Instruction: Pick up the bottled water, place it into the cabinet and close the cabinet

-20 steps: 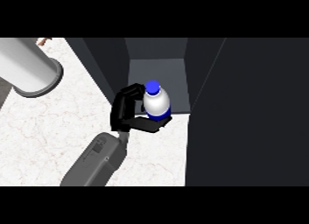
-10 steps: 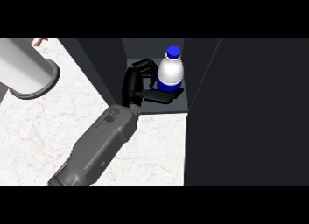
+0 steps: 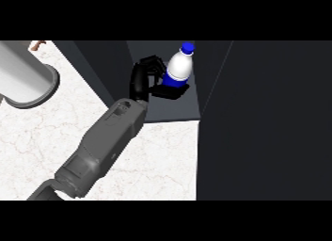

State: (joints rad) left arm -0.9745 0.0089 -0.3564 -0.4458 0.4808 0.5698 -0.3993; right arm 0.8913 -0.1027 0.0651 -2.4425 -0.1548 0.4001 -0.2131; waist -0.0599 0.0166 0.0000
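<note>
Bottled water [image 3: 178, 68] clamped in the hand's [image 3: 144, 79] curled fingers, cabinet wall [image 3: 211, 80] just right of the hand, may topple if released tilted.

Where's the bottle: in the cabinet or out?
In. The bottle, gripped by the hand, shows over the cabinet floor, between its walls.

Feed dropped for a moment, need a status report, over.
Left hand shut on bottled water; right hand not in view. It is inside the open cabinet, leaning slightly. Grey cylinder well clear at left.
</note>
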